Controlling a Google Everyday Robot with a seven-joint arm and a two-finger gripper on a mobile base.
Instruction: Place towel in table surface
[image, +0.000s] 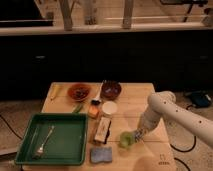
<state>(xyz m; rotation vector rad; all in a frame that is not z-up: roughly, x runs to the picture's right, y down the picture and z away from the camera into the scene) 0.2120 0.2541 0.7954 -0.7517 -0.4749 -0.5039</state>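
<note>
The white arm (165, 107) is reaching in from the right, and its hand (137, 134) is hanging low over the table (142, 97), right beside the green cup (126, 140) near the front right corner. Whether the hand is clenched or released I cannot tell. The towel is not showing plainly: a dark mottled bit at the hand's tip may be it (or only the hand itself). A blue sponge (101, 154) is lying at the front edge, between the cup and the green tray (70, 135), where a fork (44, 142) is resting. A red bowl (79, 91) and a dark bowl (111, 89) are sitting at the back.
</note>
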